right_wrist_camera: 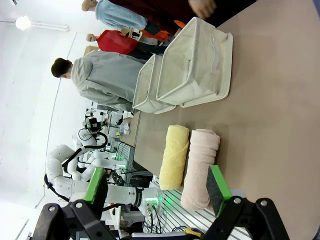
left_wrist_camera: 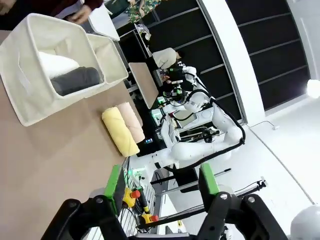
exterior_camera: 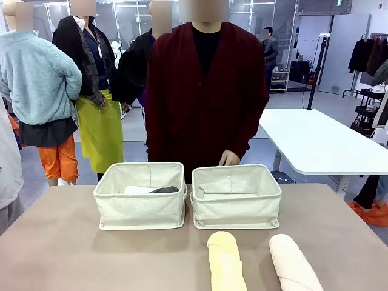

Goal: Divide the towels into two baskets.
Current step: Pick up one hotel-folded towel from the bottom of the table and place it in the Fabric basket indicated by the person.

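Two cream baskets stand side by side mid-table. The left basket holds a white towel and a dark grey towel. No towel shows in the right basket. In front of it, near the table's front edge, lie the pale yellow towel and the pale pink towel, side by side. My left gripper is open and empty, well back from the table. My right gripper is open and empty, off the table's edge near the two rolls.
A person in a dark red cardigan stands at the far side, one hand just behind the right basket. A white table stands farther back on the right. Bare brown tabletop lies left of the rolls.
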`<state>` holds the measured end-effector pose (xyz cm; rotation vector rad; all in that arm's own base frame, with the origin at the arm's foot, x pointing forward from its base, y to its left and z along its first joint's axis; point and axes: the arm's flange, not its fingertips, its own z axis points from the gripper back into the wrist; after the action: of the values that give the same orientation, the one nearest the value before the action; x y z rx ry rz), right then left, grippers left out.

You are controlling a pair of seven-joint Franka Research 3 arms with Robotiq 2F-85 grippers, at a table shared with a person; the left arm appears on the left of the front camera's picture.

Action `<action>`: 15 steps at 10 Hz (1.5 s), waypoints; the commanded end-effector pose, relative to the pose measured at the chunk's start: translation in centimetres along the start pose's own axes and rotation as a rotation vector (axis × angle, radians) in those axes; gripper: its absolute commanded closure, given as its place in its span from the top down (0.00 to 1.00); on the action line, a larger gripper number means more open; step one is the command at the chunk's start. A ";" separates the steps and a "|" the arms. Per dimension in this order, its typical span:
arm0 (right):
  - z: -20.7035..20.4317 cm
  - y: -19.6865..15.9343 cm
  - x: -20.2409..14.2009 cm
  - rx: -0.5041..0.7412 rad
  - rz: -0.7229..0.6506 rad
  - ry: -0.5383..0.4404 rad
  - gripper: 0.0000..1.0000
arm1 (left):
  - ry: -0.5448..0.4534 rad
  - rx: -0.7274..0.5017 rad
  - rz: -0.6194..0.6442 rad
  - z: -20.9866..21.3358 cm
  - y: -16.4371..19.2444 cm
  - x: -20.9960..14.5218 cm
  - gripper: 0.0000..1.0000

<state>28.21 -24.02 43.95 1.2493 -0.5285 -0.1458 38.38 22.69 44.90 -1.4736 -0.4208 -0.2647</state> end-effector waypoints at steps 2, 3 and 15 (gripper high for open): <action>0.2 0.3 -0.2 0.005 0.010 0.002 1.00 | -0.024 -0.015 0.002 0.2 -1.1 -2.2 0.76; 0.2 0.3 -0.2 0.005 0.010 0.002 1.00 | -0.024 -0.015 0.002 0.2 -1.1 -2.2 0.76; -2.2 1.6 -0.4 -0.058 0.018 0.072 1.00 | -0.024 -0.015 0.002 0.2 -1.1 -2.2 0.76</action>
<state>28.45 -23.48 44.01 1.2381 -0.5113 -0.1297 36.59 22.74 44.72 -1.4930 -0.4398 -0.2415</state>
